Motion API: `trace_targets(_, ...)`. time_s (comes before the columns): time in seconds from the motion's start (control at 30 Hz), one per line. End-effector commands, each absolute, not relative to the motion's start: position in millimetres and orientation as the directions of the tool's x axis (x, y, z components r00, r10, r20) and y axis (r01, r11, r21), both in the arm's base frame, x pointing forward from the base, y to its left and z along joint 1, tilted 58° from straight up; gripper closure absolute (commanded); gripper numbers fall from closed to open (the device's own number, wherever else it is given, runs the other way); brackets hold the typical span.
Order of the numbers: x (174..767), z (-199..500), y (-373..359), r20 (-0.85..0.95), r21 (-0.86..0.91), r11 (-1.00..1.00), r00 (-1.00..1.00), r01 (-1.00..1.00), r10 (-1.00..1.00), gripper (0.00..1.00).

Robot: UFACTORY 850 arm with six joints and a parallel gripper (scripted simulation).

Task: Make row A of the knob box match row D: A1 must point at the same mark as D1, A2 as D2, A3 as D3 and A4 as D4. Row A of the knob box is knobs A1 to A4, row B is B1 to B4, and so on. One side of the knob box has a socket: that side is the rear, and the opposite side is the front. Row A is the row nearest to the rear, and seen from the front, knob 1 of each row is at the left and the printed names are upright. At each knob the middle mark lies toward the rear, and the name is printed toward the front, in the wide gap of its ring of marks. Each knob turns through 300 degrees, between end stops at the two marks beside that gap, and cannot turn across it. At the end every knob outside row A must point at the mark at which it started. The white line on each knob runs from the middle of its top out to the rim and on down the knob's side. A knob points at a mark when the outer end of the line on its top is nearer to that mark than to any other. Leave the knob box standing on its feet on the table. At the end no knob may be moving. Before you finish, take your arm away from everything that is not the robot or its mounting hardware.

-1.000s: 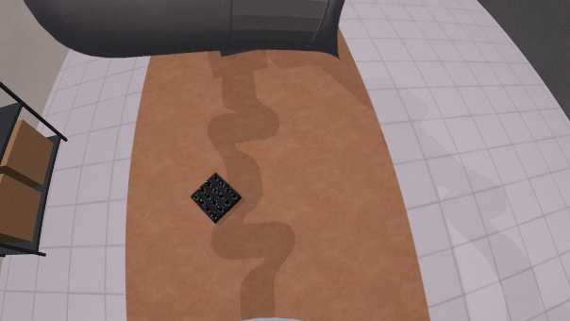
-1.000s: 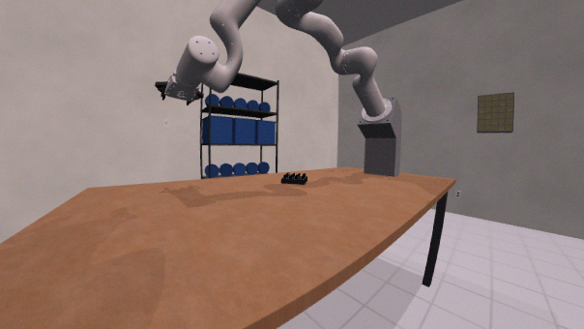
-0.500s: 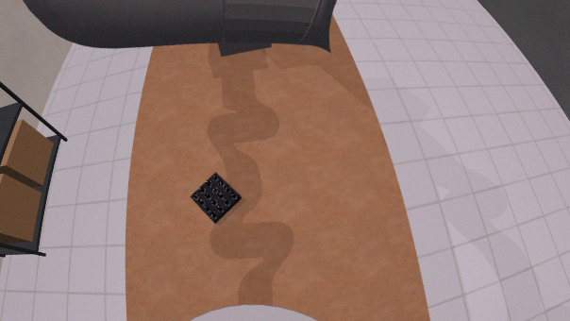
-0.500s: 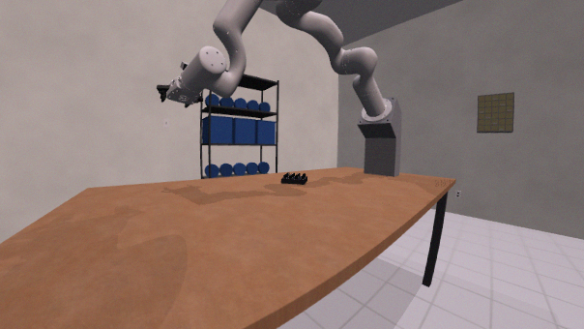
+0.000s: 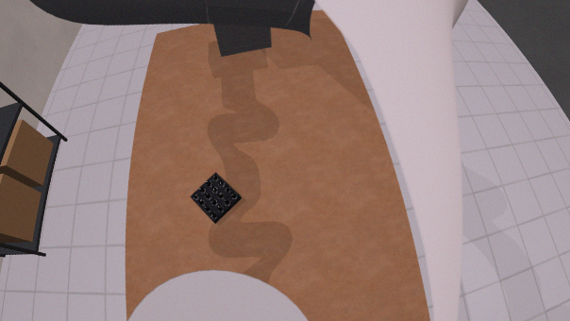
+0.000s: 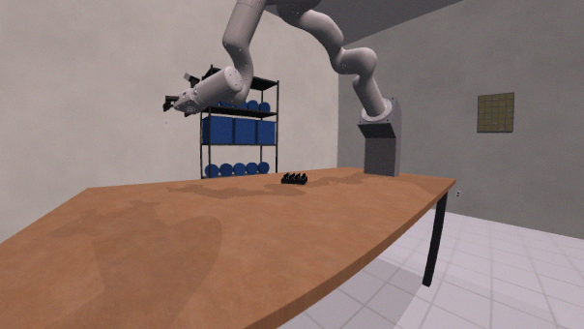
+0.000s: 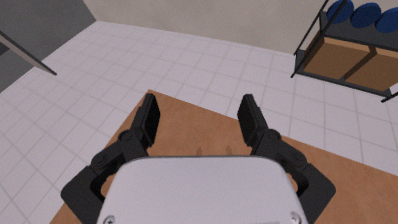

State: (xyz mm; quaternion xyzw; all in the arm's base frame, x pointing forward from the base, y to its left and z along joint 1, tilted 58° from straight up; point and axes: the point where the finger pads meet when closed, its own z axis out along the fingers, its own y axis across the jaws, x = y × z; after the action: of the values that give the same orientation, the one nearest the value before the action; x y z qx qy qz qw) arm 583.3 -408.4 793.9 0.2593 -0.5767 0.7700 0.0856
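Pale grey, glossy arm (image 5: 415, 123) (image 6: 321, 30) of rounded tubular segments, flat circular end cap dotted with small screws, black jointed gripper (image 6: 175, 103) (image 7: 199, 103), light rounded housing (image 7: 200, 192) with corner screws

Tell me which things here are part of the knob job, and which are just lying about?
Part of the job:
- knob box
- gripper
- table

Just around:
- shelf
- wall panel
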Motion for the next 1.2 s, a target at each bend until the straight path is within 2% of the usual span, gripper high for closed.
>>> trace_targets(0.0,595.5,777.3,-409.0,0.527,-0.805,-0.432,-0.824,-0.407,-0.207,0.0)
trace_targets(0.27,607.5,752.0,-404.4,0.567,-0.772,-0.501,-0.78,-0.391,-0.265,0.0)
trace_targets(0.5,622.8,699.5,-391.3,0.633,-0.729,-0.58,-0.68,-0.363,-0.371,0.0)
trace_targets(0.63,622.8,699.5,-391.3,0.633,-0.729,-0.58,-0.68,-0.363,-0.371,0.0)
trace_targets(0.73,628.3,659.6,-379.7,0.669,-0.712,-0.611,-0.597,-0.346,-0.443,0.0)
trace_targets(0.83,628.6,656.0,-378.7,0.672,-0.711,-0.613,-0.589,-0.344,-0.449,0.0)
trace_targets(1.17,627.3,582.6,-354.8,0.708,-0.702,-0.632,-0.426,-0.329,-0.564,0.0)
